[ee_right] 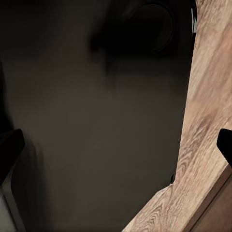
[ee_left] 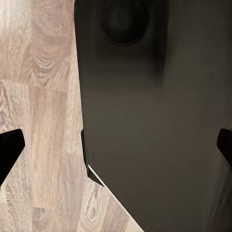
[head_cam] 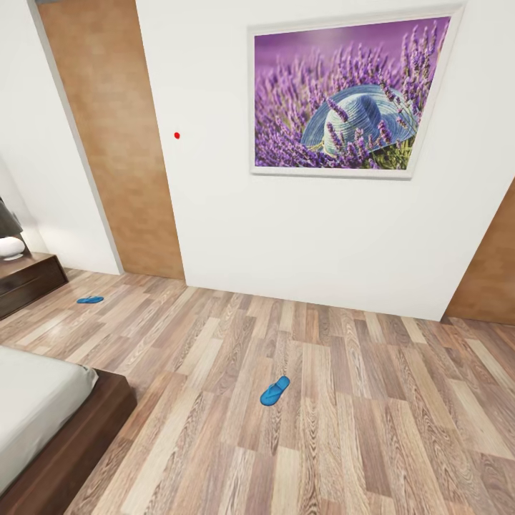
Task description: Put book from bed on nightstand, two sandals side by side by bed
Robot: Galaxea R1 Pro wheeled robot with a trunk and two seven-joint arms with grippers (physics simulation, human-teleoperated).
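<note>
From the head view I'm looking across the bedroom: a white wall fills the upper half of the frame, with a wood-panelled door at upper left and a large framed picture of lavender and a blue hat at upper right. The plank floor takes the lower half. The bed juts in at lower left — grey mattress on a dark frame — and the nightstand sits at the left edge above it, with a lamp on top.

Smallest are the two sandals, well apart from each other: one sandal lies on open floor at lower centre, the other sandal at left, near the nightstand. I can't find the book from here.

In the wrist views, the left end effector and the right end effector each have dark fingertips at opposite edges of the frame with nothing between them, so both are spread wide and empty, hanging beside the robot's dark body over the floor.

I judge I'm on the approach to the sandals, with nothing gathered yet. The next move calls for driving toward the nearer sandal at centre, then lowering an arm to floor level — a long reach down.
</note>
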